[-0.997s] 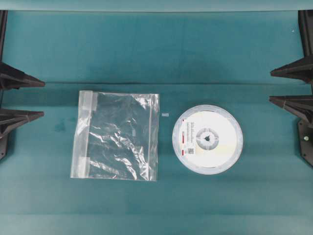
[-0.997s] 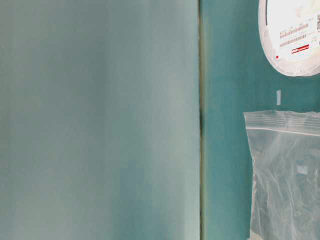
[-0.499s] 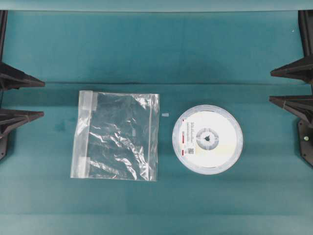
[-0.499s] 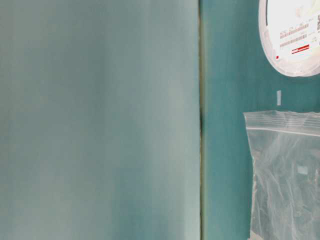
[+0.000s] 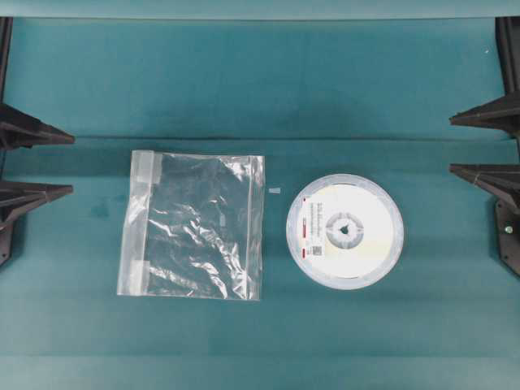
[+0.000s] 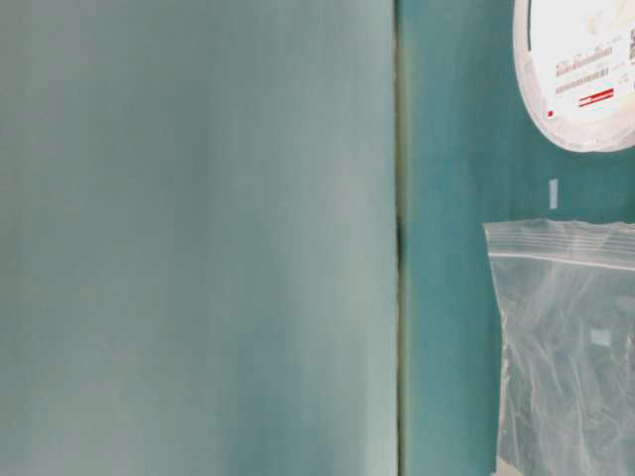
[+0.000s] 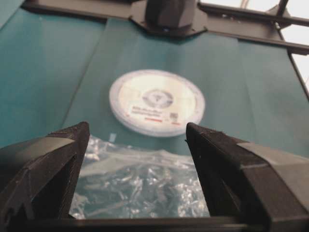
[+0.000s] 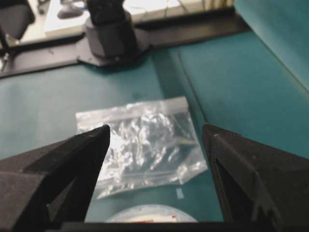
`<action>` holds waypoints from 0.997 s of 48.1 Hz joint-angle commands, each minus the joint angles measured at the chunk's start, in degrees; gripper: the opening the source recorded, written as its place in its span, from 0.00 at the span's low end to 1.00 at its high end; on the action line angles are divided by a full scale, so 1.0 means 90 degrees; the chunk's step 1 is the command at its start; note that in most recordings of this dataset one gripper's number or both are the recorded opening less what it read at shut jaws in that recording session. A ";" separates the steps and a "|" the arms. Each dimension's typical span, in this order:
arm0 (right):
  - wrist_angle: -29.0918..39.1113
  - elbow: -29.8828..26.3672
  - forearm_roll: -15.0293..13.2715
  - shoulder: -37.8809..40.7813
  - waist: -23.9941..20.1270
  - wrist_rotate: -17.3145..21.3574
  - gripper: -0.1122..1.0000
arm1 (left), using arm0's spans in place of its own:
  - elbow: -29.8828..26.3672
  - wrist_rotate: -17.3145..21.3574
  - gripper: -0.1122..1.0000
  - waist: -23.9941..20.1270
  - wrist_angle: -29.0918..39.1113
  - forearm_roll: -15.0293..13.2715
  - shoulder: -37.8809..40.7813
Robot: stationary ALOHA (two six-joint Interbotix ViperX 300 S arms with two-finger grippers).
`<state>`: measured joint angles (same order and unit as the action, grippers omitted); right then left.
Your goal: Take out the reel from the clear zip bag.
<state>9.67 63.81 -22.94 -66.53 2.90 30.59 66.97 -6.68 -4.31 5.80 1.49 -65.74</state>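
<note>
The reel (image 5: 344, 231) lies flat on the teal table, right of centre, outside the bag, with its label facing up. It also shows in the table-level view (image 6: 580, 69) and both wrist views (image 7: 156, 102) (image 8: 152, 215). The clear zip bag (image 5: 193, 226) lies flat and empty left of centre, with its zip strip along its right edge; it also shows in three other views (image 6: 566, 347) (image 7: 140, 183) (image 8: 140, 140). My left gripper (image 5: 71, 164) is open and empty at the left edge. My right gripper (image 5: 449, 145) is open and empty at the right edge.
A small white scrap (image 5: 275, 191) lies between bag and reel. A fold line (image 5: 260, 138) crosses the table cloth. The opposite arm's base stands at the far side in each wrist view (image 7: 169, 14) (image 8: 108, 34). A pale blank surface (image 6: 198, 238) fills the table-level view's left half.
The right gripper's lower finger has shifted slightly outward. The reel, the bag and the left gripper have not moved.
</note>
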 commanded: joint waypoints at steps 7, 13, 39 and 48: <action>-0.0068 -0.0039 -0.0029 0.0049 -0.0020 -0.0059 0.93 | -0.0146 0.0010 0.89 -0.0010 -0.0029 0.0010 0.0039; -0.0068 -0.0029 -0.0029 0.0049 -0.0010 -0.0059 0.93 | -0.0146 0.0010 0.89 0.0000 -0.0020 0.0010 0.0049; 0.0020 -0.0029 -0.0029 0.0049 -0.0020 -0.0059 0.93 | -0.0146 0.0010 0.89 0.0000 -0.0029 0.0010 0.0049; 0.0020 -0.0020 -0.0029 0.0049 -0.0020 -0.0059 0.93 | -0.0137 0.0010 0.89 0.0000 -0.0020 0.0020 0.0049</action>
<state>10.11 63.98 -23.03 -66.53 2.81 30.59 67.06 -6.68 -4.39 5.89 1.32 -65.74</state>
